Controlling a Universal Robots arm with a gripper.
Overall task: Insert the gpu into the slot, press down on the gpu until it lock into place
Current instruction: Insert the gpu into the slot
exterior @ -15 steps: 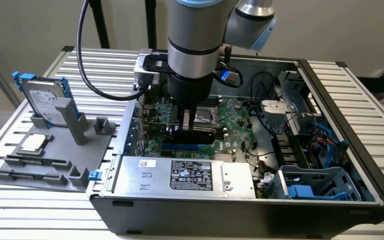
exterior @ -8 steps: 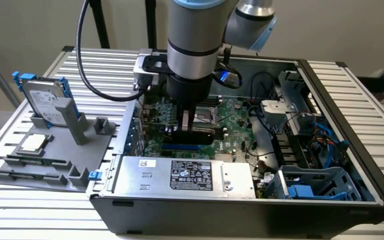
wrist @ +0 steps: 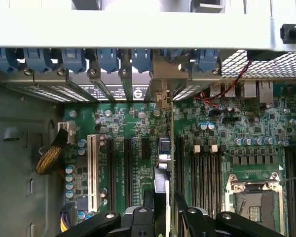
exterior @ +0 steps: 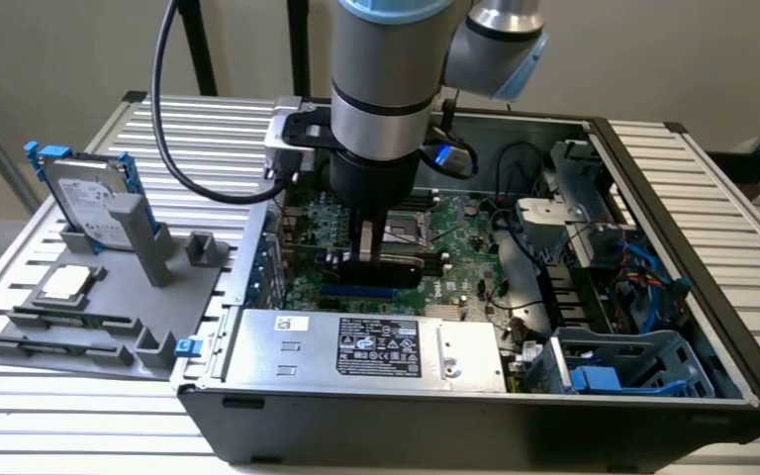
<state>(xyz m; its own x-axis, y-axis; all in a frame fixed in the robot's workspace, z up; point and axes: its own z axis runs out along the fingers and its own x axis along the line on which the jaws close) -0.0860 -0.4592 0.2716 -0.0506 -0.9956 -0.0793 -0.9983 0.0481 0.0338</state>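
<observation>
The gpu (exterior: 387,267), a small flat black rectangular card, is standing upright along the long bright-blue plastic slot (exterior: 353,294) (seating unclear). My claw (wrist: 164,200) is closed on it, holding it. I'm judging insertion in hand, needing a straight downward push.

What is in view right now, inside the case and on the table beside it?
gpu: one, black, at the gripper, right over the slot
slot: one, bright blue, on the motherboard
motherboard: one, green, on the case floor
power supply: one, silver, inside the case's near wall
case: one, dark grey, open, on the table
hard drive: one, silver with blue rails, upright in the fixture
fixture: one, grey, at the exterior view's left
table: one, silver, slatted
arm: one, silver and pale blue, over the case
gripper: one, black, at the gpu
</observation>
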